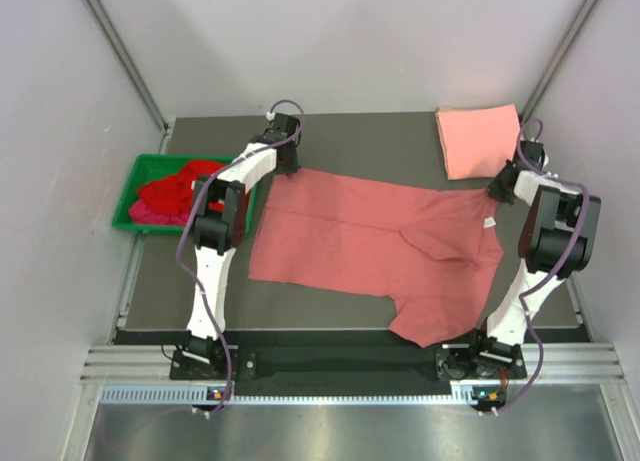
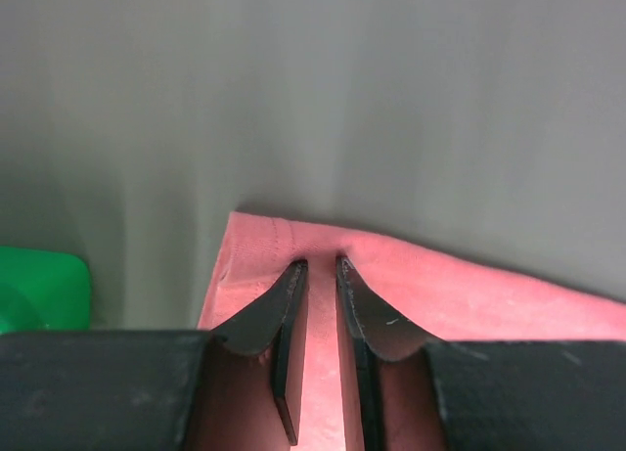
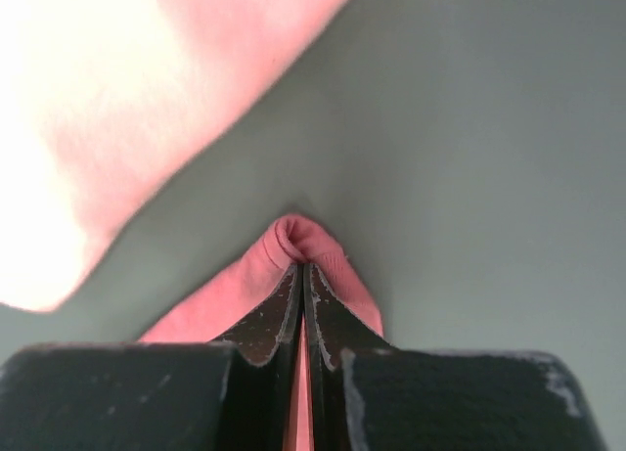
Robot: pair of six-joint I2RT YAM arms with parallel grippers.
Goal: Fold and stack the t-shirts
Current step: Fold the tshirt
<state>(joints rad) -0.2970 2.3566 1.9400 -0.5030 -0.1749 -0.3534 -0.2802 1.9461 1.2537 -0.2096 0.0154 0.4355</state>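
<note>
The dark grey table [image 1: 330, 146] stood inside a booth of plain, pale walls: a left wall [image 1: 55, 111], a back wall [image 1: 350, 41] and a right wall [image 1: 612, 101]. Slim metal posts ran down the two back corners, one on the left [image 1: 122, 56] and one on the right [image 1: 561, 51]. Along the table's near edge lay a ribbed aluminium rail [image 1: 140, 361]. Below it was a brushed metal sheet [image 1: 350, 431], perhaps a lower shelf or the floor. The light was soft and even, shadows were faint, and the back wall was brightest near its middle. Both wrist views showed the same matte grey tabletop, blurred.
</note>
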